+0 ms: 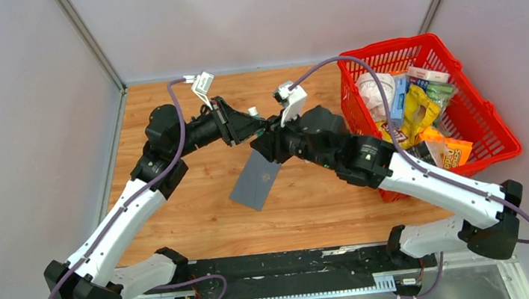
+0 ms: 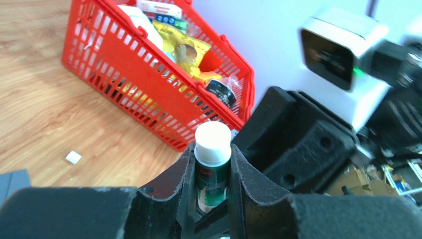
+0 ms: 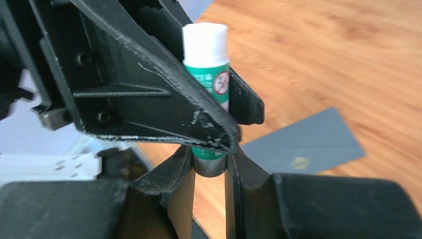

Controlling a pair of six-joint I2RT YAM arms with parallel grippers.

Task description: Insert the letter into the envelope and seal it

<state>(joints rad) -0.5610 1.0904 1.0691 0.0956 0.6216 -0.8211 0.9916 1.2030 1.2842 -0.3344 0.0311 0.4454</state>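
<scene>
Glue stick (image 2: 212, 174) held above the table (image 1: 178, 212): left jaws clamp its green body, right jaws grip one end. Envelope (image 1: 256, 180) lies flat on the table below them, flap side up.

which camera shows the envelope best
Top external: the envelope lies nearly whole on the table, with only its far end covered. Right wrist shows most of it, but one end is blocked. Left wrist catches only a dark corner at its lower left edge.
</scene>
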